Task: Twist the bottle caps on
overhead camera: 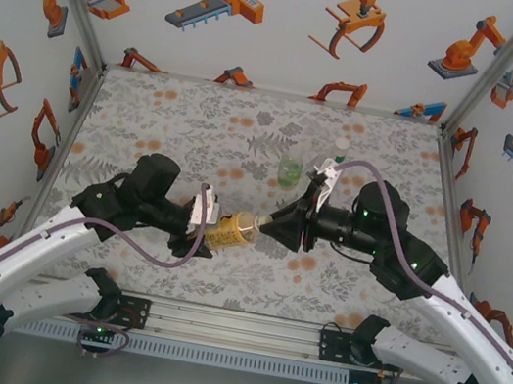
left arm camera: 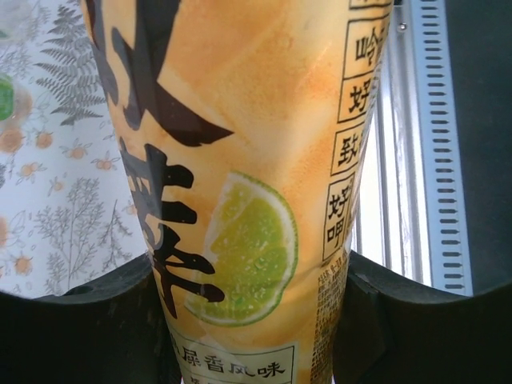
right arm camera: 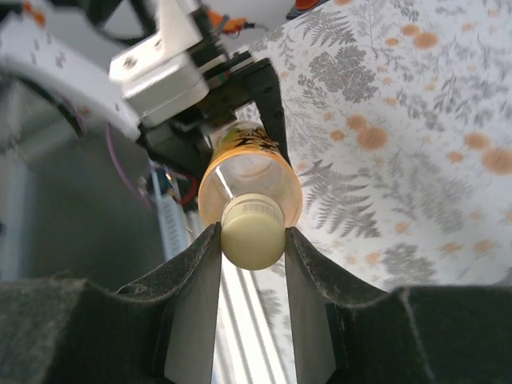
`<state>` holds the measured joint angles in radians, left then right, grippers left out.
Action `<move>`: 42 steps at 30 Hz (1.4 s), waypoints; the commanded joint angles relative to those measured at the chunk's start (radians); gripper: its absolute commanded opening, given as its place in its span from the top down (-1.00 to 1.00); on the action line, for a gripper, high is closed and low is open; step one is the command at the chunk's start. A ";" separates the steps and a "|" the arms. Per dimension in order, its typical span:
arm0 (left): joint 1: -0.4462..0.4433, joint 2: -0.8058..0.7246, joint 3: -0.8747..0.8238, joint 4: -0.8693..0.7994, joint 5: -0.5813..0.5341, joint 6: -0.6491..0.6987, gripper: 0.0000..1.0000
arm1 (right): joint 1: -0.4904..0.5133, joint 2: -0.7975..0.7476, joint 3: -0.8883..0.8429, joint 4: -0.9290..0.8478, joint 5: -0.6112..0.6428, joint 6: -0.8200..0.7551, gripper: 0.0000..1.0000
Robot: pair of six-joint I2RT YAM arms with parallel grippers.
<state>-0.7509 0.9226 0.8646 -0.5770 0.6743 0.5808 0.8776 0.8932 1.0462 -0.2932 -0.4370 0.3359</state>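
Note:
An amber-liquid bottle with an orange lime label hangs sideways above the table's near middle. My left gripper is shut on its body, the two black fingers pressing either side of the label. A pale yellow cap sits on the bottle's neck, and my right gripper is shut on that cap, a fingertip against each side. From above, the right gripper meets the bottle mouth from the right. A short green-tinted bottle and a slim bottle with a whitish cap stand behind.
The floral tablecloth covers the table inside white walls with orange robot stickers. A metal rail runs along the near edge between the arm bases. Both standing bottles lie just behind the right arm's wrist.

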 commanded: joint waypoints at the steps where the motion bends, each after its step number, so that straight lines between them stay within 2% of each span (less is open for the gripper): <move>1: -0.007 -0.016 0.000 0.114 -0.005 -0.005 1.00 | 0.003 0.030 -0.028 0.052 0.122 0.373 1.00; 6: -0.006 -0.012 -0.006 0.139 -0.084 -0.022 1.00 | 0.004 0.058 -0.024 -0.021 0.231 0.687 1.00; 9: -0.006 -0.012 -0.010 0.153 -0.128 -0.032 1.00 | 0.003 0.080 -0.048 0.013 0.249 0.826 1.00; 13: -0.005 -0.006 -0.011 0.159 -0.174 -0.045 1.00 | 0.004 0.130 0.024 -0.092 0.255 0.801 1.00; 15: -0.006 -0.007 -0.010 0.157 -0.170 -0.046 1.00 | 0.004 0.132 0.025 -0.090 0.257 0.790 1.00; 16: -0.005 -0.007 -0.009 0.158 -0.168 -0.045 1.00 | 0.004 0.127 0.012 -0.077 0.258 0.791 0.96; 21: -0.004 -0.004 -0.008 0.146 -0.162 -0.036 1.00 | 0.004 0.104 0.026 -0.098 0.281 0.749 0.32; 25: -0.006 0.009 0.002 0.126 -0.143 -0.027 1.00 | 0.004 0.083 0.089 -0.154 0.314 0.665 -0.01; 30: -0.006 0.018 0.008 0.106 -0.112 -0.016 1.00 | 0.002 0.065 0.164 -0.216 0.324 0.536 -0.26; 33: -0.005 0.026 0.014 0.091 -0.079 -0.005 1.00 | 0.002 0.057 0.207 -0.246 0.313 0.424 -0.30; 37: -0.006 0.037 0.024 0.064 -0.003 0.016 1.00 | 0.003 0.036 0.236 -0.251 0.279 0.190 -0.28; 42: -0.009 0.045 0.031 0.033 0.090 0.046 1.00 | 0.003 -0.014 0.206 -0.193 0.110 -0.207 -0.23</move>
<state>-0.7532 0.9627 0.8574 -0.5064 0.6582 0.5846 0.8768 0.9073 1.2549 -0.5110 -0.2157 0.4225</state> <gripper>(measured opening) 0.545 0.618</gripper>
